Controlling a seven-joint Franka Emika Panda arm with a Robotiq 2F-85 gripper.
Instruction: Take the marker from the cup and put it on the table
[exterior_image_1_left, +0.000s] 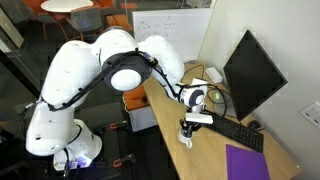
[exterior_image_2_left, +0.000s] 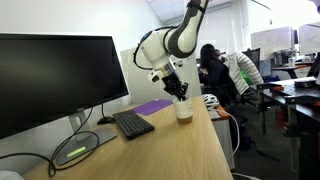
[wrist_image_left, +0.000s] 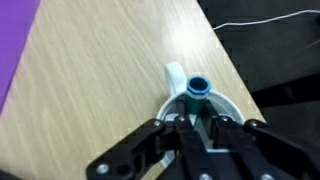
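Note:
A small white cup (wrist_image_left: 176, 76) with a side handle stands near the edge of the tan table (wrist_image_left: 90, 90). A marker with a blue cap (wrist_image_left: 198, 88) and teal body stands upright in it. My gripper (wrist_image_left: 200, 125) reaches down into the cup with a finger on each side of the marker body, shut on it. In both exterior views the gripper (exterior_image_1_left: 188, 124) (exterior_image_2_left: 179, 92) sits directly on top of the cup (exterior_image_1_left: 186, 139) (exterior_image_2_left: 184, 111). The marker is hidden there.
A black keyboard (exterior_image_1_left: 235, 135) (exterior_image_2_left: 132, 123) and a monitor (exterior_image_1_left: 250, 75) (exterior_image_2_left: 55, 80) lie to the right of the cup in the first exterior view. A purple mat (exterior_image_1_left: 248, 162) (exterior_image_2_left: 152, 106) (wrist_image_left: 12, 40) is beside it. A greenish sticky note is on the base of the monitor stand. The table edge (wrist_image_left: 235, 70) is close.

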